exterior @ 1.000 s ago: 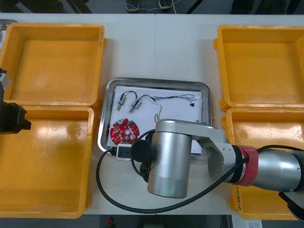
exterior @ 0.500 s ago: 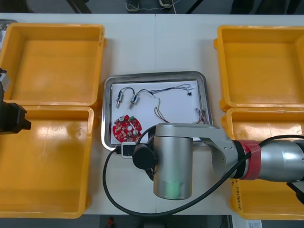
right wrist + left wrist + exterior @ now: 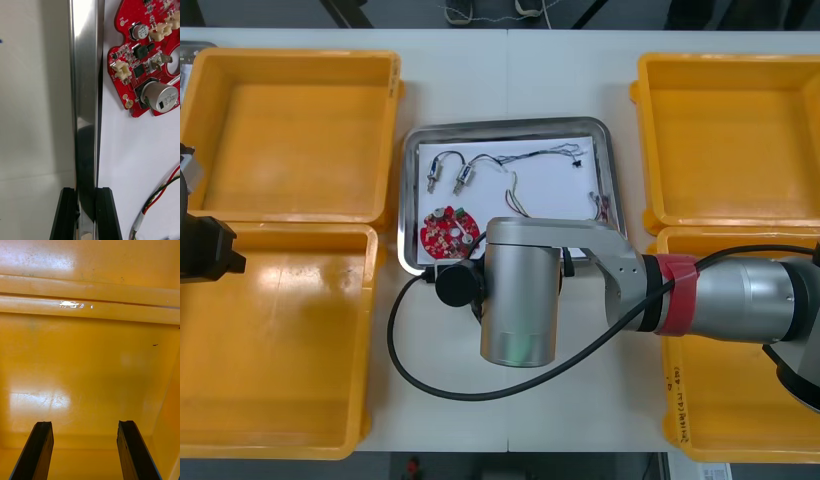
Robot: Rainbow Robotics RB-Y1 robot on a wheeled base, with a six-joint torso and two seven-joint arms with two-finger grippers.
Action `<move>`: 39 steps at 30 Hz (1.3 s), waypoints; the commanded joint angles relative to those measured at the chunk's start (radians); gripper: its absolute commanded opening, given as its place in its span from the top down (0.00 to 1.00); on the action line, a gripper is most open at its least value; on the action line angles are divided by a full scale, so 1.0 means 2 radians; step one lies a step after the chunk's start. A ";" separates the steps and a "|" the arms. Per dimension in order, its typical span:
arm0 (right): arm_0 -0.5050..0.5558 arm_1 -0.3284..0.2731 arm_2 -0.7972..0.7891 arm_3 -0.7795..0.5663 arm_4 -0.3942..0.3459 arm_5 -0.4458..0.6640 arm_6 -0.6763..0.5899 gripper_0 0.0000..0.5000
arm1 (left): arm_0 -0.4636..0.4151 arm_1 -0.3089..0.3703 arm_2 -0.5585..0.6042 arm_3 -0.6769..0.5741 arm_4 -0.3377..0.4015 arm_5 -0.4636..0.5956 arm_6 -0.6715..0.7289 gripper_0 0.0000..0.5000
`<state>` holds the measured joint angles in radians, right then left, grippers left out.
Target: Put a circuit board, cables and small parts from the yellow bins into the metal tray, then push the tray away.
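In the middle of the desk (image 3: 510, 80), between the yellow bins (image 3: 290, 55), the metal tray (image 3: 408, 200) looks loaded up already. There's a round red circuit board (image 3: 448, 231) in its near left corner, cables (image 3: 530, 157) strung along the far side, and a couple of small metal parts (image 3: 465, 179) lying by the board. All four bins look bare to me, so I'd say the picking part is finished.

What's left is the push. The right hand (image 3: 87, 210) is down at the tray's near edge, fingers closed snug on the shiny rim (image 3: 84, 93), one finger outside and one inside on the white liner, with the board just beyond it. So it's gripping the tray itself, not any part. I'd guess the shove away is underway or about to start, but the tray isn't far out yet.

The left hand (image 3: 86, 450) hangs over the near left bin (image 3: 90, 352), fingers wide apart, holding nothing.
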<state>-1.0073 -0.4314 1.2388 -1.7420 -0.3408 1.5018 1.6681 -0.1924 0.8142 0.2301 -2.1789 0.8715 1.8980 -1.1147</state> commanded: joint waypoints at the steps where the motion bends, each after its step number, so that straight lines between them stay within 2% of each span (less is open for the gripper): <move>1: -0.029 0.009 0.003 0.014 -0.001 -0.008 0.018 1.00 | 0.009 0.021 0.015 -0.015 0.004 -0.004 -0.044 0.00; 4: -0.045 0.009 0.003 0.025 -0.013 -0.012 0.021 1.00 | 0.009 0.021 0.015 -0.015 0.004 -0.004 -0.044 0.00; 12: -0.068 0.012 -0.003 0.054 -0.014 -0.017 0.025 1.00 | 0.009 0.021 0.015 -0.015 0.004 -0.004 -0.044 0.00; 24: -0.089 0.036 -0.035 0.108 -0.021 -0.025 0.038 1.00 | 0.009 0.021 0.015 -0.015 0.004 -0.004 -0.044 0.00; 39: -0.105 0.036 -0.053 0.146 -0.029 -0.084 0.063 1.00 | 0.009 0.021 0.015 -0.015 0.004 -0.004 -0.044 0.00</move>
<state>-1.1612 -0.3804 1.1730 -1.4558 -0.3945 1.3584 1.7494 -0.1924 0.8142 0.2301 -2.1796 0.8716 1.8980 -1.1148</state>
